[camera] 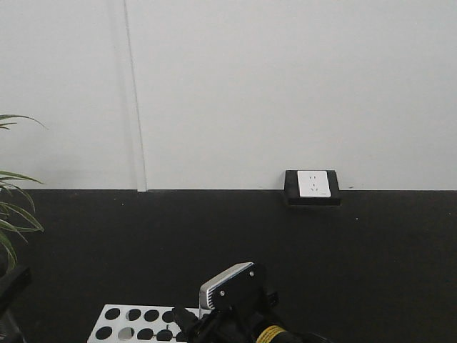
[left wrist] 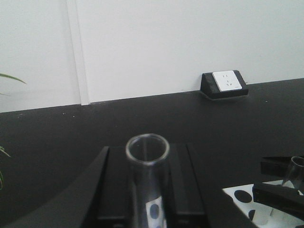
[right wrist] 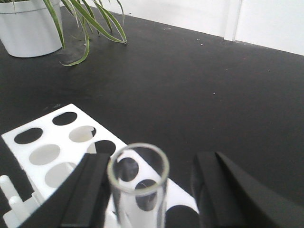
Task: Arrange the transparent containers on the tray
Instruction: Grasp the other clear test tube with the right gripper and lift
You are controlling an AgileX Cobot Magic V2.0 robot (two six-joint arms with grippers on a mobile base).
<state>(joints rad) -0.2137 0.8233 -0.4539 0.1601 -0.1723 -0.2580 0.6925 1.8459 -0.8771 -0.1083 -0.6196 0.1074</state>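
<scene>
A narrow transparent container point(left wrist: 147, 185) stands upright between the black fingers of my left gripper point(left wrist: 147, 153), which is shut on it, open rim up. In the right wrist view another transparent container point(right wrist: 137, 204) stands between the fingers of my right gripper point(right wrist: 152, 157). It leans against the left finger point(right wrist: 90, 190), and a clear gap separates it from the right finger point(right wrist: 218, 190), so that gripper is open. Only the right gripper's tube is over the white perforated rack point(right wrist: 52, 152). From the left wrist view, the right gripper point(left wrist: 282, 179) shows with its tube point(left wrist: 296, 168). The tray is the white rack.
The rack point(camera: 136, 323) lies at the near edge of the black table, with an arm's silver camera housing point(camera: 227, 284) beside it. A potted plant point(right wrist: 28, 28) stands at the table's left. A power outlet block point(camera: 313, 186) sits against the white wall.
</scene>
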